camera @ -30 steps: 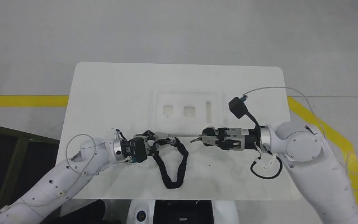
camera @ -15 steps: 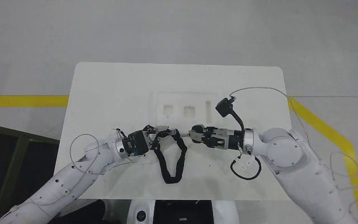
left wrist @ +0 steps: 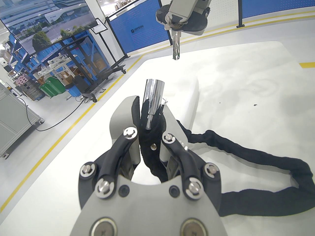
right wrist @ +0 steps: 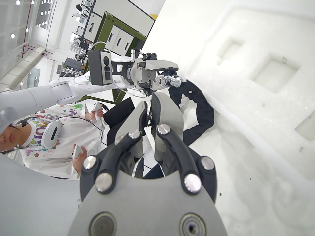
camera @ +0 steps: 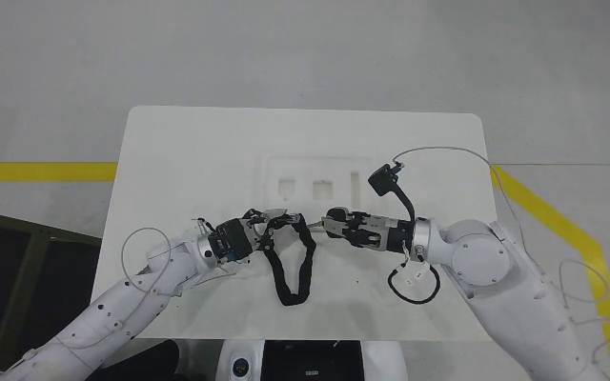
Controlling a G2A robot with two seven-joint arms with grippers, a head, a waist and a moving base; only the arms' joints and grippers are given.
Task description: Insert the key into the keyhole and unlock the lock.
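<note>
You are working on an open, factory-style test floor. Yellow lines (camera: 57,171) are running across the grey floor around your white table (camera: 191,152). Blue partition panels (left wrist: 144,31) are fencing off the bay, a big display screen (left wrist: 46,18) is standing beside stocked blue racks (left wrist: 17,57) and green bins (left wrist: 50,88), and rows of ceiling lights (right wrist: 45,1) are shining high overhead.

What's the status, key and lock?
Left gripper shut on lock. Right gripper shut on key, tip short of keyhole. Foam tray beyond, off the line.
</note>
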